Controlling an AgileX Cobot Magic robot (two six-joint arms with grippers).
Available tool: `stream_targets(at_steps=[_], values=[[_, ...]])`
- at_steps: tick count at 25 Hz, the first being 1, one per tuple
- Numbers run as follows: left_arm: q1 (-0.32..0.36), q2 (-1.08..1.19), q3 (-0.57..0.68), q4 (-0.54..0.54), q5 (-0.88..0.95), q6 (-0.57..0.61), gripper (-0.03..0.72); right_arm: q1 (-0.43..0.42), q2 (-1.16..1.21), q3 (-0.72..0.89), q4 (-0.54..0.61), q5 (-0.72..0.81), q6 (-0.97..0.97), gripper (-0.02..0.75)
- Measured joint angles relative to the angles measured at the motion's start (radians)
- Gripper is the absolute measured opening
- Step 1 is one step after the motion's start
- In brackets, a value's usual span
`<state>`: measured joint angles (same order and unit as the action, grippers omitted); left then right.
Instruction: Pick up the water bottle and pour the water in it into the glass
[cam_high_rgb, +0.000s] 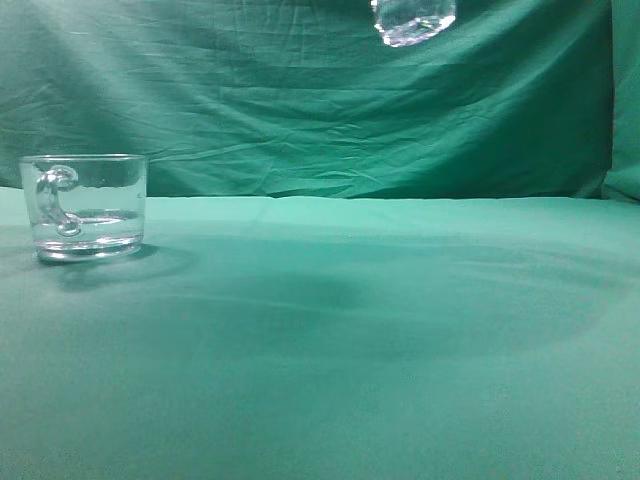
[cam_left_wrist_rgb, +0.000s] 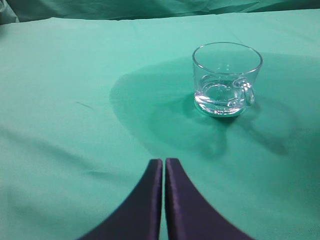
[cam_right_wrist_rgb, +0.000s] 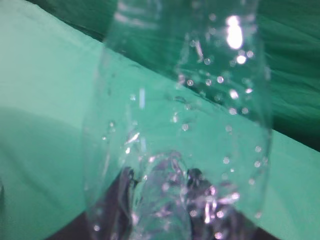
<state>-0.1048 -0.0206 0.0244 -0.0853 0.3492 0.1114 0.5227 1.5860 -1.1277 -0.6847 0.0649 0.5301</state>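
The glass stands on the green cloth at the far left, handle toward the camera, with a shallow layer of water in it. It also shows in the left wrist view, ahead and to the right of my left gripper, which is shut and empty. My right gripper holds the water bottle, whose clear wall, dotted with droplets, fills the right wrist view. In the exterior view only the bottle's bottom end shows, high at the top edge; the gripper is out of frame there.
Green cloth covers the table and hangs as a backdrop behind it. No other objects show.
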Motion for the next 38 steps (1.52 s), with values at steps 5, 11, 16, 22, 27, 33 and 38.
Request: stream_targets(at_steps=[5,11,16,22,27,33,38], values=[[0.000,0.000,0.000,0.000,0.000,0.000,0.000,-0.181,-0.074,0.227,-0.024,-0.320,0.000,0.249],[0.000,0.000,0.000,0.000,0.000,0.000,0.000,-0.371,-0.077,0.426,-0.015,-0.595,-0.006,0.249],[0.000,0.000,0.000,0.000,0.000,0.000,0.000,-0.454,-0.036,0.479,0.003,-0.685,-0.046,0.249],[0.000,0.000,0.000,0.000,0.000,0.000,0.000,-0.456,0.147,0.480,-0.046,-0.907,-0.064,0.249],[0.000,0.000,0.000,0.000,0.000,0.000,0.000,-0.454,0.241,0.480,-0.079,-0.963,-0.165,0.249],[0.000,0.000,0.000,0.000,0.000,0.000,0.000,-0.406,0.266,0.480,-0.077,-0.978,-0.248,0.249],[0.000,0.000,0.000,0.000,0.000,0.000,0.000,-0.384,0.319,0.480,-0.030,-1.017,-0.270,0.249]])
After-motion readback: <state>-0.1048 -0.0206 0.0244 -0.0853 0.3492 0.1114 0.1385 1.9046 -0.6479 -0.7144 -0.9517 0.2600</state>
